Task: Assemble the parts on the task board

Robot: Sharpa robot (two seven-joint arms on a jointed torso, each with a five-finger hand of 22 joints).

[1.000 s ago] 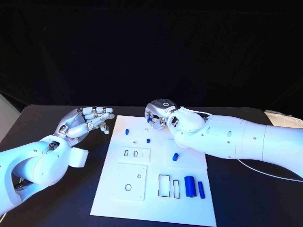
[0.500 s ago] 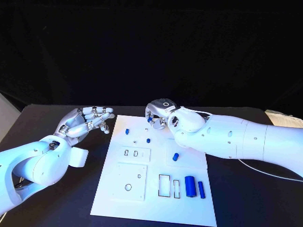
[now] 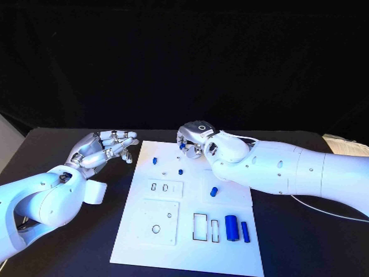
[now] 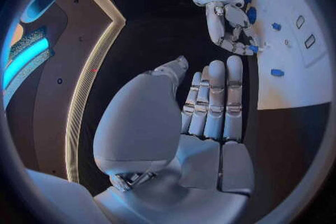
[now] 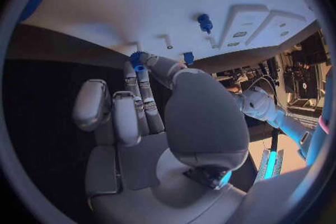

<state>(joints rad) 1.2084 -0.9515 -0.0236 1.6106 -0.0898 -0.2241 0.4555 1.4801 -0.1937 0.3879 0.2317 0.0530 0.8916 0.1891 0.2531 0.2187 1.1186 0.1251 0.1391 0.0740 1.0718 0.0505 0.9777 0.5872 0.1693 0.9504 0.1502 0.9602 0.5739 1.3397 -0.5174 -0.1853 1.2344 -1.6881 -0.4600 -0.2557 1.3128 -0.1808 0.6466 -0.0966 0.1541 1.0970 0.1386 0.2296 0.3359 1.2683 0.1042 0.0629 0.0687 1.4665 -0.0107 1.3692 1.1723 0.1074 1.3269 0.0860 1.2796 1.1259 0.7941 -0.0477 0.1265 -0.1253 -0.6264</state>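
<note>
The right hand [image 3: 195, 140] pinches a small blue part [image 5: 135, 60] in its fingers above the white task board's [image 3: 184, 242] top edge. The left hand [image 3: 104, 148], at centre left, hovers over the black tabletop [image 3: 60, 144] with fingers partly curled, together, holding nothing.

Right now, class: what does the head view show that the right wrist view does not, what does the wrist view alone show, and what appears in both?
Head view alone: the large blue cylinder and slim blue bar lying by the task board's near right corner, beside two rectangular slots.

Right wrist view alone: the cluttered room beyond the table.

Both: the white board, a blue peg standing in it, the right hand's fingertips pinching a small blue part at the board's far edge, and the left hand, holding nothing beside the board.
</note>
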